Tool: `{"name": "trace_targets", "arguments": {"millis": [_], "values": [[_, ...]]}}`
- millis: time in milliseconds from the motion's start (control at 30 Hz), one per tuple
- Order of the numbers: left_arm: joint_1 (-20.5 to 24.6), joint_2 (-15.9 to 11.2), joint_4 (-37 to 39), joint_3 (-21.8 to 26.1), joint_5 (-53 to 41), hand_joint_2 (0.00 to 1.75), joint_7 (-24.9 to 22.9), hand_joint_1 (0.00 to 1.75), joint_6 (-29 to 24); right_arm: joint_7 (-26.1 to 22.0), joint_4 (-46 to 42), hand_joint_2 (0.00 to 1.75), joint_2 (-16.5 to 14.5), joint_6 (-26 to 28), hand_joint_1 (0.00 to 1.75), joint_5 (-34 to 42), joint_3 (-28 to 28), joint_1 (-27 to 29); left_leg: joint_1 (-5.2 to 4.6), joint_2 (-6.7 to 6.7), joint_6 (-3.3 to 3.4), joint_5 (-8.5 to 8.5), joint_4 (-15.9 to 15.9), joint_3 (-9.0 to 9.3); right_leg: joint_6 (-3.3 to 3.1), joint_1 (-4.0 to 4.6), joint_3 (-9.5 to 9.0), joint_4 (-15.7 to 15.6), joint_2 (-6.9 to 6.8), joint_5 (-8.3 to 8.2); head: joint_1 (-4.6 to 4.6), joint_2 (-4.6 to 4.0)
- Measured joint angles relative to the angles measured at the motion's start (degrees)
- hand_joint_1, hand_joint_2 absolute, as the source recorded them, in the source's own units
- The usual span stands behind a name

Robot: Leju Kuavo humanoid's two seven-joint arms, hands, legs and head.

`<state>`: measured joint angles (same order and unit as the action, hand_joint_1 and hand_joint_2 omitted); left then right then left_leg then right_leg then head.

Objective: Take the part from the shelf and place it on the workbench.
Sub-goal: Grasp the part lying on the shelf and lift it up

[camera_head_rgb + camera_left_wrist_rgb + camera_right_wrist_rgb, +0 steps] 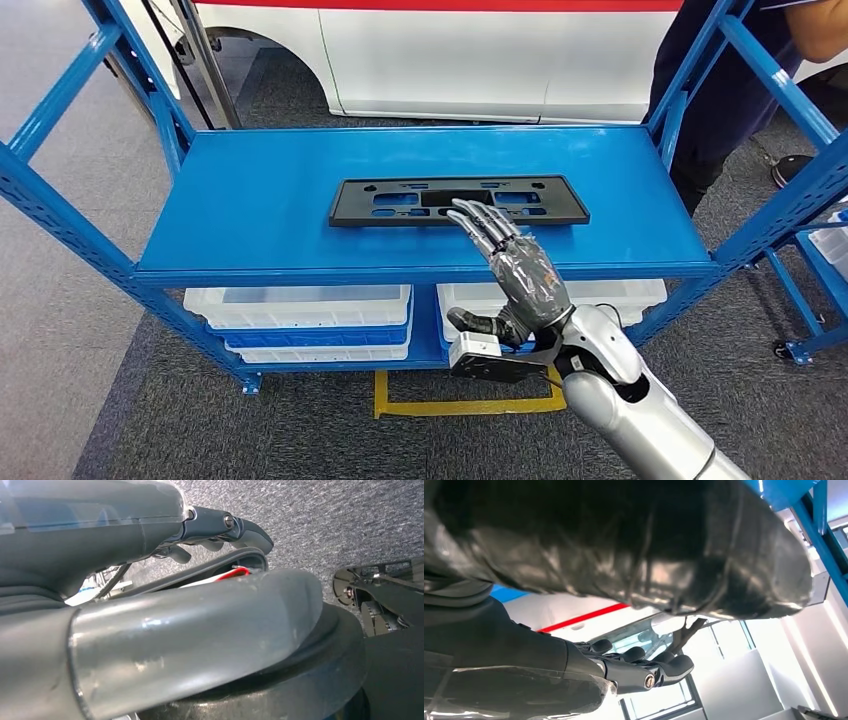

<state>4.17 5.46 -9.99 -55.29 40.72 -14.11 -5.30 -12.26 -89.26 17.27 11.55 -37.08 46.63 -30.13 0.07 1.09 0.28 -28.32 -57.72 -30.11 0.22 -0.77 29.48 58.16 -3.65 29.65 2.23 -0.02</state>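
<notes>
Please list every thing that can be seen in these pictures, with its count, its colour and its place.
plastic part: one, black, flat and long with cut-outs, on the top board of the shelf.
shelf: one, blue metal, in front of the robot.
bins: several, white and stacked, on the lower level of the shelf.
vehicle body: one, white with a red stripe, behind the shelf.
floor mark: one, yellow, on the grey carpet under the shelf's front.
person: one, in dark clothes, standing at the shelf's far right corner.
right hand: one, grey and silver, its fingers stretched out over the part's near edge; contact cannot be told.
left hand: one, grey, hanging over the carpet.
</notes>
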Motion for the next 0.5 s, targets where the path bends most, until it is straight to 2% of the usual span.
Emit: {"name": "trace_targets", "arguments": {"millis": [500], "values": [[0.0,-0.1,0.2,-0.2,0.2,0.00,0.2,0.00,-0.2,-0.2,1.7,0.00,0.3,3.2,0.00,0.0,1.5,0.3,0.00,0.01,0.00,-0.01,0.0,0.00,0.00,-0.03,0.03,0.0,0.01,0.00,0.00,0.01]]}}
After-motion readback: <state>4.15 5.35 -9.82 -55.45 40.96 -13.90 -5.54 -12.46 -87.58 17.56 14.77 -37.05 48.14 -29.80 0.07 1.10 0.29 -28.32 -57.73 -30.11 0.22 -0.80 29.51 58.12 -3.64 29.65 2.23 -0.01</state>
